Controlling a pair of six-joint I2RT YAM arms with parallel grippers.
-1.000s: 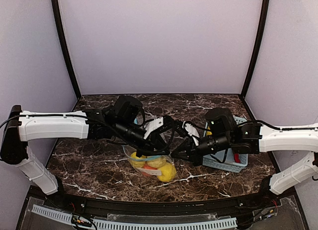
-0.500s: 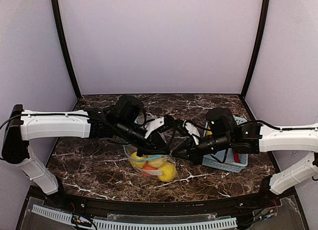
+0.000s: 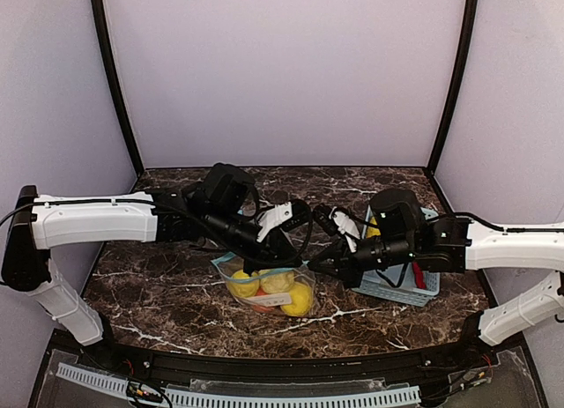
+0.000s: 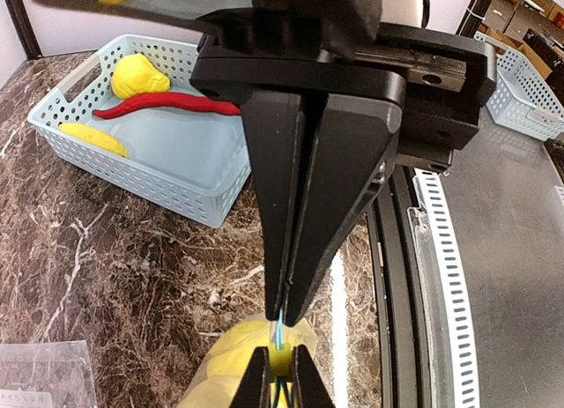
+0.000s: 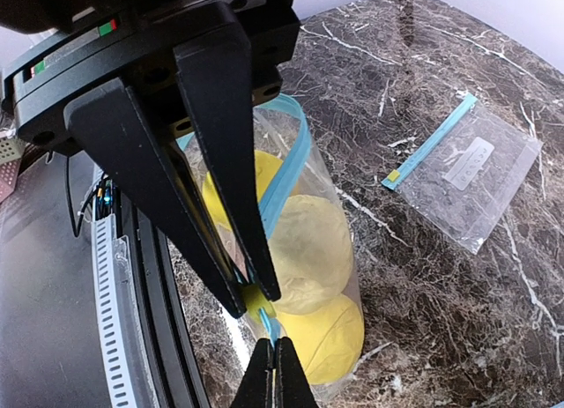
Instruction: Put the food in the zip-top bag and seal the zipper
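Your left gripper (image 4: 282,313) is clamped on the zipper (image 5: 286,174); your right gripper (image 5: 256,300) pinches it too; bag (image 3: 263,285) holds yellow food (image 5: 308,241); chili (image 4: 167,108) in basket (image 4: 159,183).

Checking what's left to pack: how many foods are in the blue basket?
3: red chili central, lumpy yellow fruit one side, slim yellow piece the other; right tool may hide more.

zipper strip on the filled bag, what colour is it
Light blue; the zipper strip shows best in the right wrist view.
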